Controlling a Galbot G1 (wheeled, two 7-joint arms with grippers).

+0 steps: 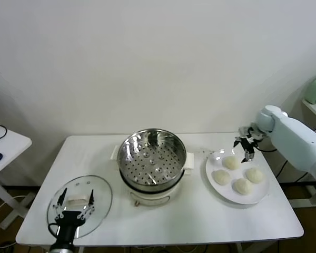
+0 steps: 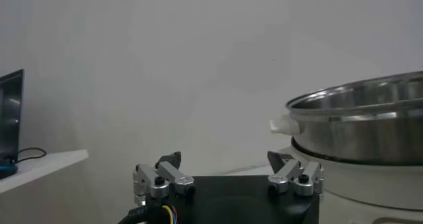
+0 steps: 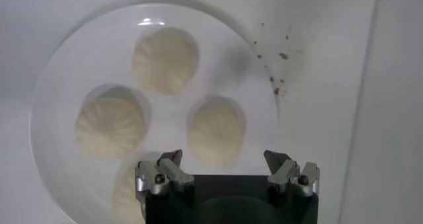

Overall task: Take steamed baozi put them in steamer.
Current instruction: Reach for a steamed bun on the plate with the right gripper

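Several creamy-white baozi lie on a white plate (image 1: 258,191) at the table's right; the nearest to my right gripper is the far one (image 1: 231,163). My right gripper (image 1: 245,146) hovers open and empty just above and behind that bun. In the right wrist view the baozi (image 3: 215,130) sits between the spread fingertips (image 3: 172,159), others (image 3: 165,59) beyond it on the plate (image 3: 59,80). The shiny steamer (image 1: 151,157) stands empty at the table's middle on its white base; it also shows in the left wrist view (image 2: 360,119). My left gripper (image 1: 73,204) is open, parked over the glass lid.
A round glass lid (image 1: 102,203) lies at the table's front left. A side table (image 1: 5,143) with a cable stands further left. Dark crumbs (image 3: 274,80) dot the tabletop beside the plate. A wall rises right behind the table.
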